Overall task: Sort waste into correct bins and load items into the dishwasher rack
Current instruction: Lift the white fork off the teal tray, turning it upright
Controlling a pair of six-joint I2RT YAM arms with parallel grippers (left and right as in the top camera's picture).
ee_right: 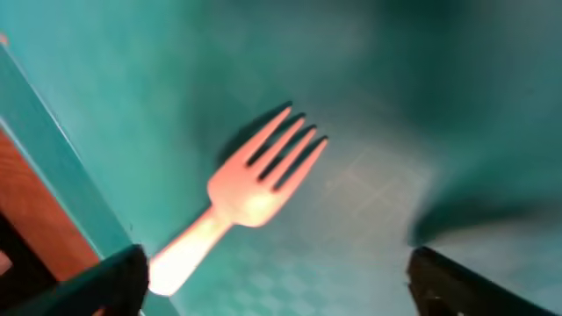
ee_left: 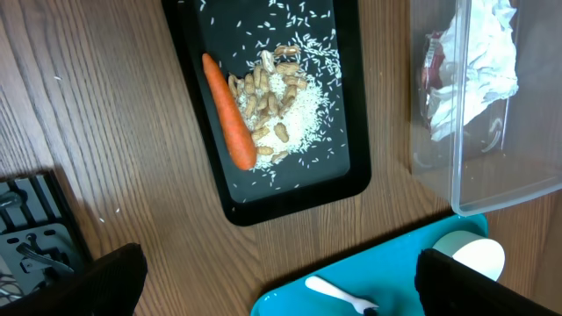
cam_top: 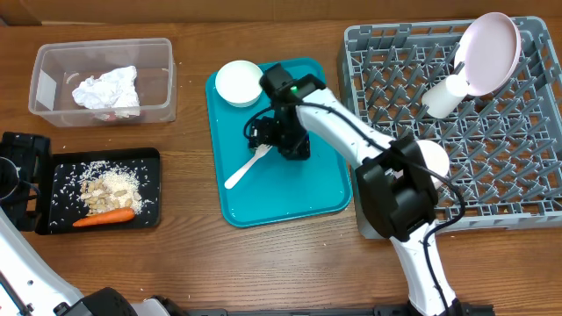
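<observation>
**Fork pick in hand: right gripper (ee_right: 277, 259) is spread wide over the fork (ee_right: 255, 197), nothing gripped.**

The fork is laid flat on the teal tray (cam_top: 307, 189), head nearest the gripper and handle toward the tray edge. Finger contact with the tray cannot be told.
Next move, as judged: the jaws are to be lowered to the tray surface and closed across the neck or handle. The part is thin and flat, so a slip is likely. Then it is to be carried to the rack (cam_top: 500, 175).
The bowl (cam_top: 239, 83) is also left on the tray; the plate (cam_top: 490, 44) and cup (cam_top: 443, 95) are already racked.
Waste looks sorted: napkin (cam_top: 105, 88) in the tub (cam_top: 35, 88), carrot (cam_top: 104, 217) in the black tray (cam_top: 105, 154).
The left gripper (ee_left: 277, 263) is held wide open, empty.
No brand, label or writing can be read.
</observation>
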